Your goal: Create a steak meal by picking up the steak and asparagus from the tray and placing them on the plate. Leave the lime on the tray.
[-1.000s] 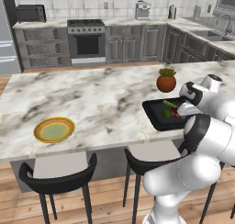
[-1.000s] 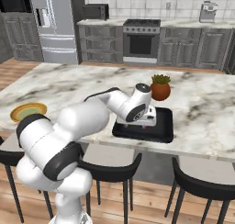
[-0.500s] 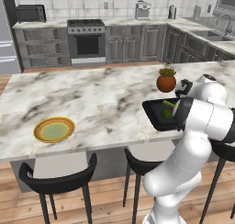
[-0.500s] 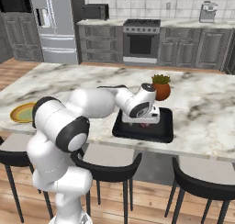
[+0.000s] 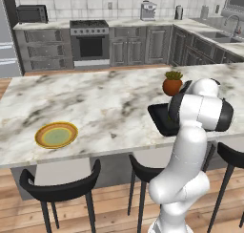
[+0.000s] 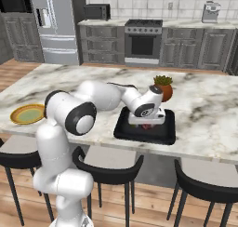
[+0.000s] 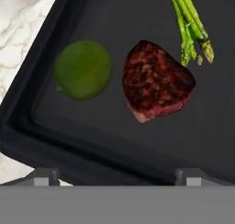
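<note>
The arm has shifted its posture over the last second, keeping its hand over the black tray (image 6: 160,136), so the approach looks finished and the pick about to start. From the hand's own view, the gripper (image 7: 117,175) hangs just above the tray with its jaws spread as wide as they go and nothing between them.

Everything on the tray sits as it did before; nothing has been lifted. The steak (image 7: 156,81), a dark red-brown lump, lies near the middle of the tray and almost straight ahead of the open fingers. The lime (image 7: 83,70) is just beside it, towards the tray's left side, close but not touching. The asparagus (image 7: 191,23) stalks lie on the steak's other side, their tips just off the meat's edge.

The plate (image 5: 56,134), yellow-rimmed with a pale green centre, is bare and stands well apart from the tray, far along the marble counter (image 5: 109,103). A terracotta plant pot (image 6: 163,89) stands just behind the tray.

So both items are yet to move. I'd judge the steak is the first target, and the lime's nearness calls for a careful closing.
</note>
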